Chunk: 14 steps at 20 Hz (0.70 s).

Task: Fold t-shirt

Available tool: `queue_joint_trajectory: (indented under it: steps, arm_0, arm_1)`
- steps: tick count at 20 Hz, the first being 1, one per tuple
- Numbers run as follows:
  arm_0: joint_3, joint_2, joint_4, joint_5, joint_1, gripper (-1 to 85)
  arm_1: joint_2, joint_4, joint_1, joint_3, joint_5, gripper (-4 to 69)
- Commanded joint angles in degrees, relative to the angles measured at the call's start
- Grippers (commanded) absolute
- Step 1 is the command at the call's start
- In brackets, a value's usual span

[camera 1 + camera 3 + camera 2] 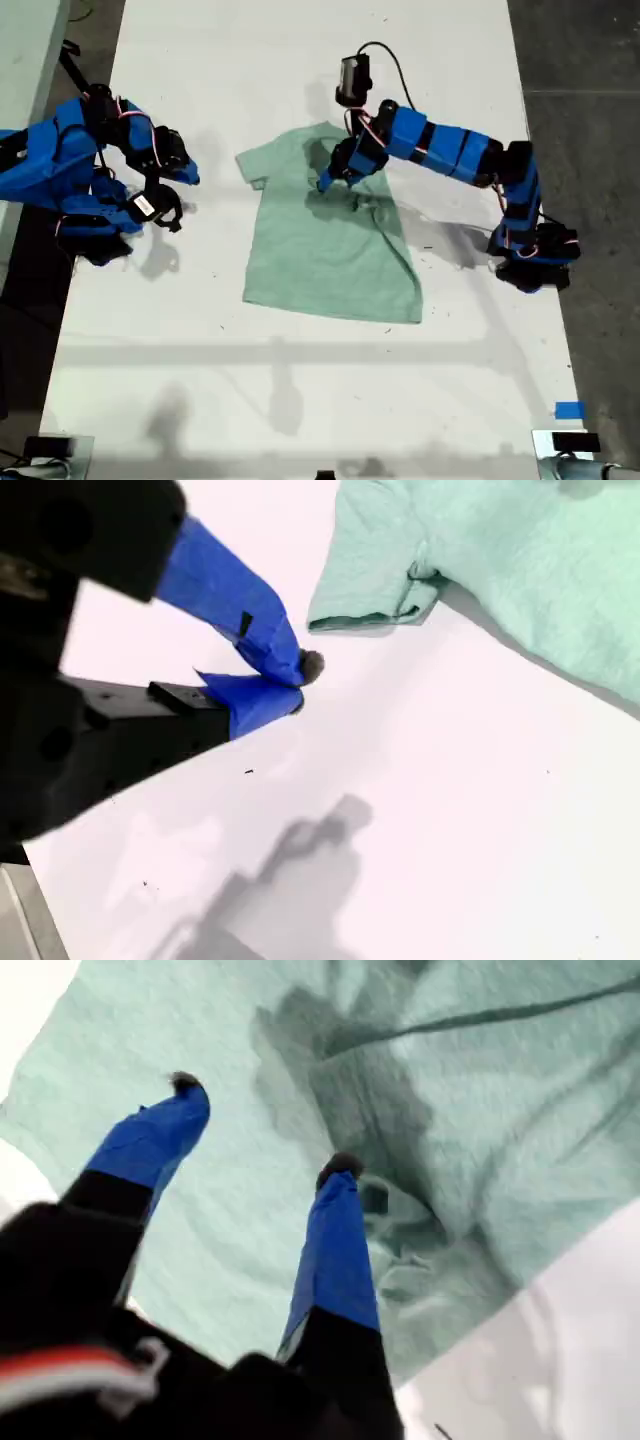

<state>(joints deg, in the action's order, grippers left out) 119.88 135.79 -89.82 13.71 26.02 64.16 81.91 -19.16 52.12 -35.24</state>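
Note:
The pale mint-green t-shirt (320,260) lies flat on the white table (300,400), neck toward the far edge. Its side toward the exterior view's right is folded inward with a rumpled bunch (370,205). My first gripper (335,180) reaches in from the exterior view's right and hovers open over the upper chest, nothing between its fingers (262,1125); cloth (500,1090) fills that view. My second gripper (185,180) rests shut over bare table at the exterior view's left, a short way from the sleeve (370,590), its tips (300,683) together and empty.
A blue tape mark (568,410) sits near the table's front corner at the exterior view's right. Small devices (565,445) stand at both front corners. Dark floor (590,60) borders the table on the exterior view's right.

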Motion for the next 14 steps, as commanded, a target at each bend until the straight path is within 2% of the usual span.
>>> queue_joint_trajectory:
  steps: [1,3,8,14]
  arm_0:
    - [-0.44,0.09,1.85,0.26,0.97,7.5]
    - [-1.14,-1.41,2.2,0.7,1.67,12.3]
    - [-7.91,-12.83,3.43,5.19,5.01,24.3]
    - [-19.86,-28.48,4.22,13.1,13.8,26.6]
  arm_1:
    - [14.15,7.38,-3.69,-3.87,-1.76,22.5]
    - [24.43,9.05,-6.06,2.37,-2.9,21.6]
    - [46.93,7.91,-8.88,26.98,-1.23,19.1]
    - [58.54,3.78,-4.48,44.03,4.31,17.8]
